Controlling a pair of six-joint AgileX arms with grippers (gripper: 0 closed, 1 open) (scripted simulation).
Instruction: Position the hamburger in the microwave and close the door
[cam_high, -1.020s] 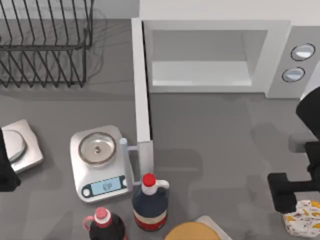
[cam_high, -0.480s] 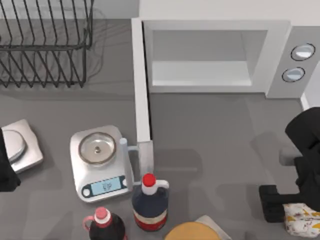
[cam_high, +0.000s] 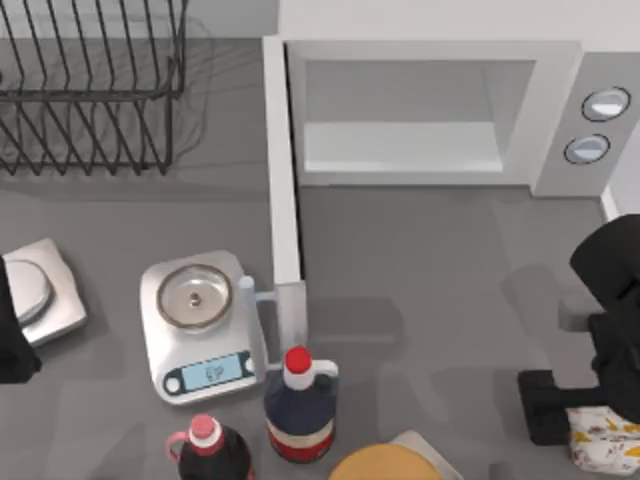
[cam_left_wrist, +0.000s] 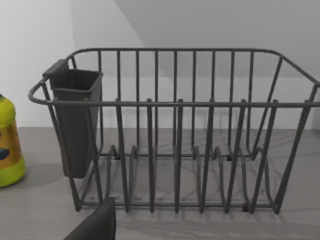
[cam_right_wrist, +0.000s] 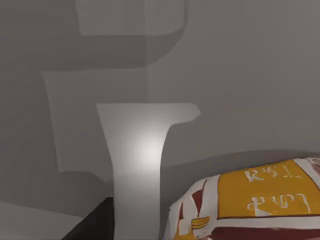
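The hamburger (cam_high: 606, 447) (cam_right_wrist: 250, 200), a cream wrapped lump with orange-yellow patches, lies on the table at the front right corner. My right gripper (cam_high: 600, 412) hangs over it, open, with one black finger (cam_high: 545, 405) standing just left of the wrap. The white microwave (cam_high: 560, 120) stands at the back with its pale cavity showing. Its door (cam_high: 284, 180) is swung wide open and juts toward the front, with the bar handle (cam_high: 250, 310) on its left face. At the table's left edge my left gripper (cam_high: 12, 350) is parked.
A black wire dish rack (cam_high: 90, 90) (cam_left_wrist: 175, 135) fills the back left. A kitchen scale (cam_high: 200, 325) sits beside the door's end, and another scale (cam_high: 40, 290) lies at far left. Two bottles (cam_high: 298, 405) (cam_high: 210, 450) and a tan disc (cam_high: 385, 463) line the front edge.
A second ago the right gripper was higher and farther right; it came down and slightly left beside the hamburger. Over the last half second nothing has moved.
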